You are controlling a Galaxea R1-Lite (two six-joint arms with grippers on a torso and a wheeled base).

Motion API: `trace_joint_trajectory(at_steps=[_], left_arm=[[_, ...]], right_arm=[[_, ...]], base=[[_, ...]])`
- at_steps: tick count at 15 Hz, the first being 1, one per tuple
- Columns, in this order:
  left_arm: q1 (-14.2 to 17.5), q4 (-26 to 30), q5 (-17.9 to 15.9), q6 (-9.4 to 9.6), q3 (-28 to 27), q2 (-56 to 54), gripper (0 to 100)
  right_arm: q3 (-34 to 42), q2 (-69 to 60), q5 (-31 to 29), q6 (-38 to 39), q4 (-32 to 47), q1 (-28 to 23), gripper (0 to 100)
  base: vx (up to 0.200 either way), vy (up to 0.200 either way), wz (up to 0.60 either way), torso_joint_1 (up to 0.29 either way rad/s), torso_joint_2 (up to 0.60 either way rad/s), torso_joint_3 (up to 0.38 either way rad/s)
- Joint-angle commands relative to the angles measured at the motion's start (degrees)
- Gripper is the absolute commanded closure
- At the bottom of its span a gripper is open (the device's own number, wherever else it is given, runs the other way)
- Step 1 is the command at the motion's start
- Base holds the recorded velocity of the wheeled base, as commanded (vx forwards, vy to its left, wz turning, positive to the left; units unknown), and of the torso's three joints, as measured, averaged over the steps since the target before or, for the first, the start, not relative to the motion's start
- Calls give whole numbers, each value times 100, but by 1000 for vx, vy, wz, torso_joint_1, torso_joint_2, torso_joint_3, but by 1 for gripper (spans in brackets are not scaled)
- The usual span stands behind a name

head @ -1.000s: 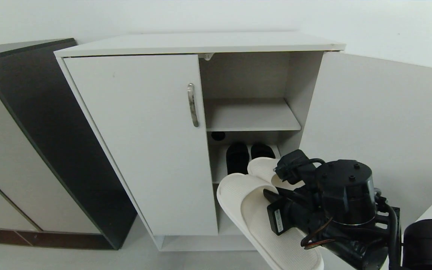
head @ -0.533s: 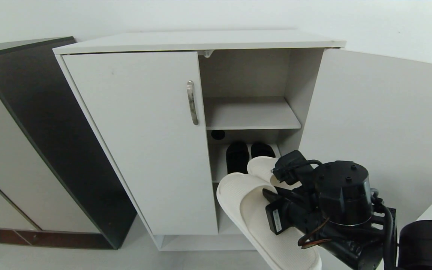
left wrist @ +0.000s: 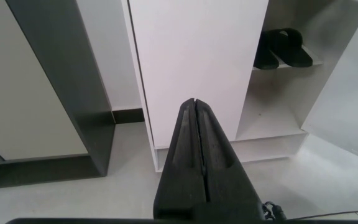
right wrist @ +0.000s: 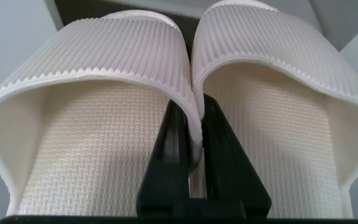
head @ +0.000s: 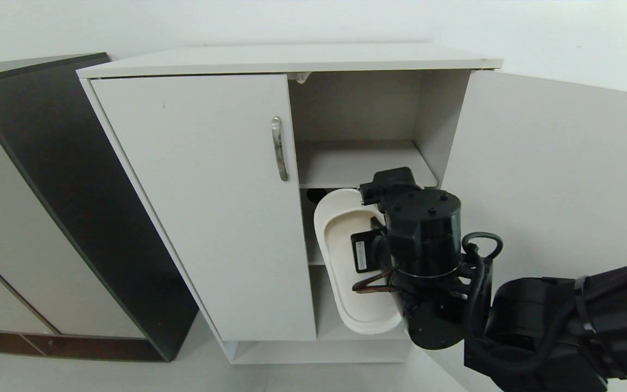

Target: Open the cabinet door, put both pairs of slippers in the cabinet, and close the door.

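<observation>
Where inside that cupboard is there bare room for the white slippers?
The upper shelf, under the cabinet top, is bare, and so is the bottom compartment below the black slippers. The middle shelf is crowded: the black pair covers most of what shows.

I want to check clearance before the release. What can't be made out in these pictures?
- Head view: the black slippers inside the cabinet, covered by the white slippers and the right arm.
- Right wrist view: the space ahead, blocked by the white slippers clamped in the right gripper.
- Head view: the cabinet's left half, behind its closed left door.
- Left wrist view: the upper shelf, cut off by the picture's edge.
</observation>
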Motion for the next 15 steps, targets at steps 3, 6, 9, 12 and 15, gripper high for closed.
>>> trace_joint_trajectory(at_steps=[3, 6, 9, 12, 15], left_arm=[[-1, 0, 1, 2, 0, -1, 100], [7, 0, 1, 2, 0, -1, 100], [-1, 0, 1, 2, 0, -1, 100], [-1, 0, 1, 11, 0, -1, 100], [-1, 0, 1, 11, 0, -1, 100]], right_arm=[[-687, 97, -193, 182, 380, -53, 100], [-704, 88, -193, 234, 459, -158, 100], [-985, -53, -185, 727, 1250, -167, 100], [-1021, -97, -176, 815, 1425, -176, 100], [-1012, -88, -176, 815, 1425, -176, 100]], base=[[0, 0, 0, 0, 0, 0], [0, 0, 0, 0, 0, 0], [0, 0, 0, 0, 0, 0], [0, 0, 0, 0, 0, 0], [67, 0, 0, 1, 1, 1]])
